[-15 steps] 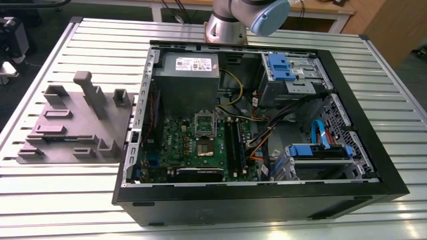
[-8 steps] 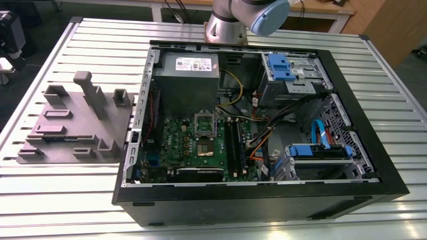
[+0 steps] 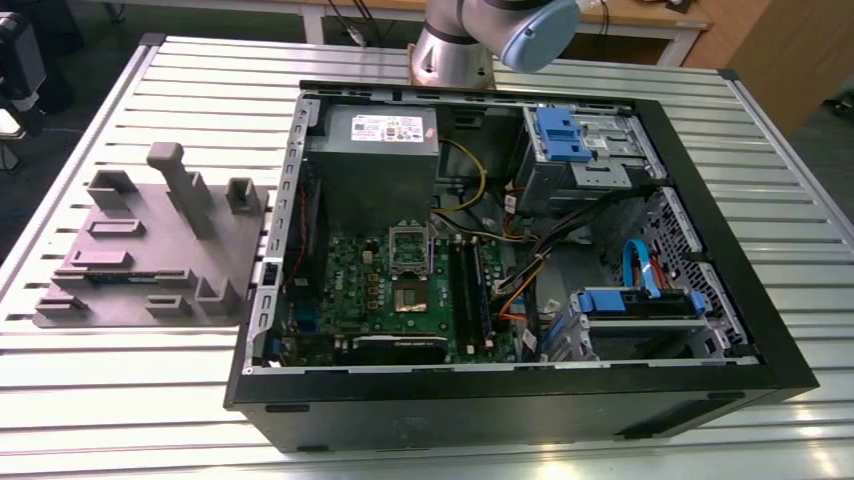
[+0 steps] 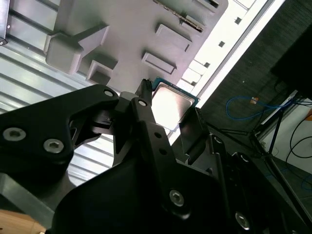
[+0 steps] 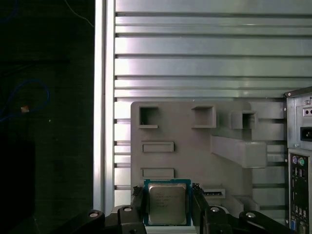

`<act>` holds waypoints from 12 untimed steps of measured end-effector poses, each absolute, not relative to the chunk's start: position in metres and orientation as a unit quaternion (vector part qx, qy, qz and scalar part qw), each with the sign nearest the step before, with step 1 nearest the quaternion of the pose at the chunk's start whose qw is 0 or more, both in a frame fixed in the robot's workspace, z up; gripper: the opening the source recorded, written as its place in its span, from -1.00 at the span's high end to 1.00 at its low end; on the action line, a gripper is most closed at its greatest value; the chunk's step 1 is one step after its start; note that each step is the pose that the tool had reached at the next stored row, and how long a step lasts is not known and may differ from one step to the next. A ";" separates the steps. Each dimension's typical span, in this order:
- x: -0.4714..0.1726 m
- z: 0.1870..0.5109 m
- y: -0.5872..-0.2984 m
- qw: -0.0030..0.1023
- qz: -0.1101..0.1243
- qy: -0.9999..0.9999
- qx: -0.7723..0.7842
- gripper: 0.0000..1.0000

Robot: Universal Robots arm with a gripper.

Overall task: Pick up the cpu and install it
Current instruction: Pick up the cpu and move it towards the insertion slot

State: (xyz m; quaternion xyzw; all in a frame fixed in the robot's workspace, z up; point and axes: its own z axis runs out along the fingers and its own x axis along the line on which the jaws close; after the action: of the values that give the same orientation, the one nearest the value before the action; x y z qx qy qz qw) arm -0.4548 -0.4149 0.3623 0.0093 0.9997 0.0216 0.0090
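The cpu point(image 5: 167, 204), a small square chip with a dull silver top and a green-blue rim, sits between my two black fingers. My gripper point(image 5: 167, 191) is shut on it, one finger point(image 5: 138, 201) against each side. Below and behind it lies the grey moulded fixture plate point(image 5: 185, 131) on the slatted table. In the second wrist view the cpu point(image 4: 170, 103) is in the gripper point(image 4: 169, 100), raised clear of the plate point(image 4: 126, 34). In the exterior view the open computer case shows the green motherboard point(image 3: 360, 290) with its socket point(image 3: 411, 291).
The black computer case point(image 3: 747, 300) lies open on the slatted metal table point(image 3: 200, 90), holding a grey power supply point(image 3: 374, 160), drive bays and loose cables. The grey fixture plate point(image 3: 147, 250) has upright posts. The table edge point(image 5: 100, 97) drops to a dark floor.
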 end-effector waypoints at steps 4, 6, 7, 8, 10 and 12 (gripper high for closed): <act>-0.454 0.362 -0.415 0.009 0.022 1.000 0.009 0.06; -0.454 0.362 -0.415 0.009 0.022 1.000 0.009 0.06; -0.453 0.362 -0.415 0.009 0.022 1.000 0.009 0.06; -0.453 0.362 -0.415 0.009 0.022 1.000 0.009 0.06; -0.452 0.362 -0.415 0.009 0.022 1.000 0.009 0.06; -0.451 0.362 -0.415 0.009 0.022 1.000 0.009 0.06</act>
State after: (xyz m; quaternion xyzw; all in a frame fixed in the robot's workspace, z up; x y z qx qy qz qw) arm -0.4512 -0.4150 0.3623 0.0093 0.9997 0.0216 0.0090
